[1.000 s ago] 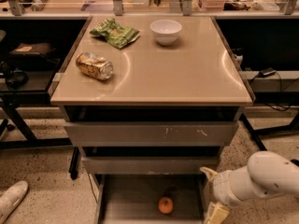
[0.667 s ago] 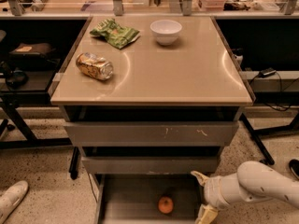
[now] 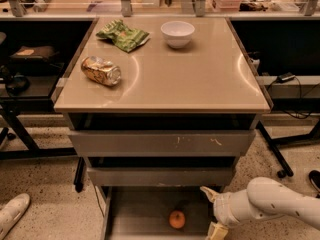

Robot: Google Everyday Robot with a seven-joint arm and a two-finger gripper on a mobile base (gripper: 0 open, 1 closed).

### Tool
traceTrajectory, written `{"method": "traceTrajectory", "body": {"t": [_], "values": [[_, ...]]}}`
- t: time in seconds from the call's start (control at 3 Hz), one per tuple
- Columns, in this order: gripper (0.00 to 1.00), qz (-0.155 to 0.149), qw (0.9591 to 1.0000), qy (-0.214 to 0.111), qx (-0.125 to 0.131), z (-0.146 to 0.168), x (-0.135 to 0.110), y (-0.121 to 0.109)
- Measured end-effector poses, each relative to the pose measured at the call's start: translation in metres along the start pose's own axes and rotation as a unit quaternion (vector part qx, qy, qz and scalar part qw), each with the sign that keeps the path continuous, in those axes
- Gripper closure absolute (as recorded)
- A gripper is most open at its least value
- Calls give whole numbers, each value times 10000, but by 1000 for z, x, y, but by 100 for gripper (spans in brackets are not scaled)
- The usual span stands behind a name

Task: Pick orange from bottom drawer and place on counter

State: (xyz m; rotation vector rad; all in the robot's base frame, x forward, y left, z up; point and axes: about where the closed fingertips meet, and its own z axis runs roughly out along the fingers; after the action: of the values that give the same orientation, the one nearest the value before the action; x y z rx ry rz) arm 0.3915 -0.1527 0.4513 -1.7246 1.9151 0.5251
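Change: the gripper (image 3: 212,213) has shifted left since the earlier frames, closer to the orange (image 3: 177,219); the orange has not moved.
Camera view, gripper: low at the right of the open bottom drawer (image 3: 140,215), just beside the orange and not touching it.
Fingers: spread open, one above the other in the picture, judged ready to straddle the fruit.
Orange: rests on the drawer floor, near its front and right of centre.
Drawer: pulled out to give access from above.
Desk (image 3: 200,79): carries a can (image 3: 101,70), a bowl (image 3: 177,33) and a green bag (image 3: 123,35); the bare front right suits placement.
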Motion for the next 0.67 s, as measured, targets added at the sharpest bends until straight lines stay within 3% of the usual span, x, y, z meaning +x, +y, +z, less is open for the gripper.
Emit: {"method": "traceTrajectory", "body": {"t": [0.33, 0.67], "values": [[0, -149, 9999, -44, 38, 46, 20, -6], [0, -249, 9991, -323, 95, 87, 34, -11]]}}
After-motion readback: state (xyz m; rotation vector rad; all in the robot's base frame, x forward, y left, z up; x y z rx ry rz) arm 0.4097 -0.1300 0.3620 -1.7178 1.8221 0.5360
